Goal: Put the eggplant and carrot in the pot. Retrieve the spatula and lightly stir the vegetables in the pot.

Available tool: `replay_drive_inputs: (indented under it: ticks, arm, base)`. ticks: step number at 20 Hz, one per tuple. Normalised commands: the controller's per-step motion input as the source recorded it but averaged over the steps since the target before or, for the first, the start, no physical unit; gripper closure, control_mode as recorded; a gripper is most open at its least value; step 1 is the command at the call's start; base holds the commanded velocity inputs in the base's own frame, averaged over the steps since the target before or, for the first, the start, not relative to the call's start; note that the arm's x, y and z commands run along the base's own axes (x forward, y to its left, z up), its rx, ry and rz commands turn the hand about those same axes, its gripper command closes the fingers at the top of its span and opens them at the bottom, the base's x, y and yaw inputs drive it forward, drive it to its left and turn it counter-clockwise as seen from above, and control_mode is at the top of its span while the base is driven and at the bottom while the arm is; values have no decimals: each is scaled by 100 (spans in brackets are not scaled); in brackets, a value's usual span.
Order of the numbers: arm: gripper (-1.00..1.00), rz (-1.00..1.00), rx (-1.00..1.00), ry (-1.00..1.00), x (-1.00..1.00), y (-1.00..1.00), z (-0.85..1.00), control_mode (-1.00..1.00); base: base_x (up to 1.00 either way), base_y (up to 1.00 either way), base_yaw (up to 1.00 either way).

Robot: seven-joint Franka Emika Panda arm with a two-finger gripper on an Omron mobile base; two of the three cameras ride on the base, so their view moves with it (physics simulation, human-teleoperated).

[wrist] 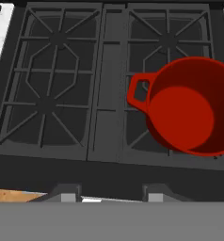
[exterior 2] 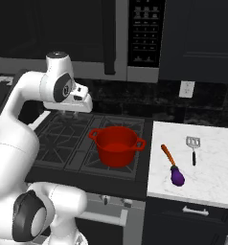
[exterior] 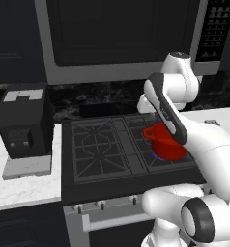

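Eggplant [exterior 2: 177, 176] and carrot [exterior 2: 167, 154] lay lower right, awaiting pickup; pot [exterior 2: 116, 145] sat empty; gripper [exterior 2: 70, 112] state: couldn't tell.

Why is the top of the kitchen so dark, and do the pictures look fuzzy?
Left base view: cabinets nearly black, round bright red pot vivid. Right base view: white marble counter brightest, small purple eggplant slightly soft-edged. Hand view: dark stove grates evenly lit, no glare.
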Motion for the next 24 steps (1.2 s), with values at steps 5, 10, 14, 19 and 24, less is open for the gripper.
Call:
replay_drive_inputs:
  ticks: [5,10,14,19,24]
  arm:
    - [-100,0,4,0,0,-13,-4,-100]
    - [-100,0,23,-10,-24,-98,-16,-100]
    - [-100,0,16,-7,-41,-100,-25,-100]
    - [-100,-1,1,0,-31,-100,-16,-100]
    - [-100,0,0,3,-23,-100,-21,-100]
  base:
    - [0,0,0]
    - [0,0,0]
    - [0,0,0]
    - [0,0,0]
    - [0,0,0]
